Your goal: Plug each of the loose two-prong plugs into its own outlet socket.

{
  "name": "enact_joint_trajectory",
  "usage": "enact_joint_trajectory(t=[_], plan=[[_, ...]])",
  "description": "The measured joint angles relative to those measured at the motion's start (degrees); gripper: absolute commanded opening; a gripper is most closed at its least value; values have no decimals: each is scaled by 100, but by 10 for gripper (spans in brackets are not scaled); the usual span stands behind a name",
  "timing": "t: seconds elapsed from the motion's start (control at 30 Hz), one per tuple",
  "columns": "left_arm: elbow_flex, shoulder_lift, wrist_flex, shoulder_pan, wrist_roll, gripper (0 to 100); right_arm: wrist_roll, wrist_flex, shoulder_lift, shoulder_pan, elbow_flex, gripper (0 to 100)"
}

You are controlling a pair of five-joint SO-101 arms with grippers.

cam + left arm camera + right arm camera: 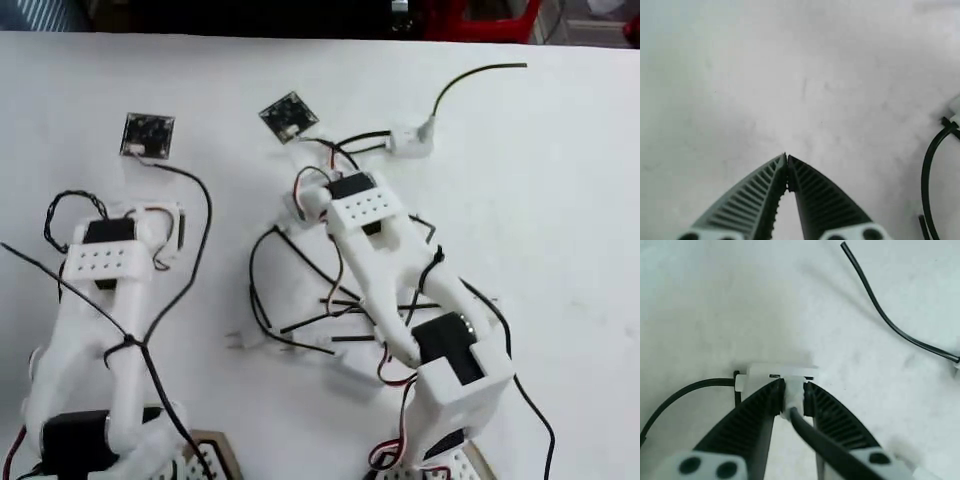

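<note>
Closest to my right gripper (pixel 791 386), a thick black lead (pixel 810 437) runs back from between the pads toward my wrist. Just past the tips a white socket block (pixel 771 374) lies on the table (pixel 715 300), its own black cable (pixel 685 390) curving off to the side. Farther out a thin black wire (pixel 880 312) crosses the table to a free end, well apart from the block. In the high view a tangle of black leads (pixel 300 320) lies beside that arm and a loose two-prong plug (pixel 236 342) rests back near my bases. A dark square board (pixel 148 135) sits beyond my left gripper (pixel 787 162) and a tilted dark board (pixel 288 117) beyond my right.

My right fingers (pixel 830 415) are clamped on a white plug (pixel 793 399) whose front touches the socket block; how far it is seated I cannot tell. My left fingers (pixel 755 195) are pressed together tip to tip with nothing between them. A black cable loop (pixel 932 165) curves by to the side, not touching.

Ahead of my left tips lies bare white tabletop. The far edge (pixel 300 33) of the table runs well beyond the 2 boards, and a wide bare stretch lies outside my right arm.
</note>
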State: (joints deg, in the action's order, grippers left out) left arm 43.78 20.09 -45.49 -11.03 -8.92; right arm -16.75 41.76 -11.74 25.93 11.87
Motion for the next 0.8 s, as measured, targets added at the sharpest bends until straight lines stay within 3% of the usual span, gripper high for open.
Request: enact_joint_trajectory(t=[0.8], plan=[[97, 0, 44, 0, 0, 27, -26, 949, -756, -202, -1160, 17]])
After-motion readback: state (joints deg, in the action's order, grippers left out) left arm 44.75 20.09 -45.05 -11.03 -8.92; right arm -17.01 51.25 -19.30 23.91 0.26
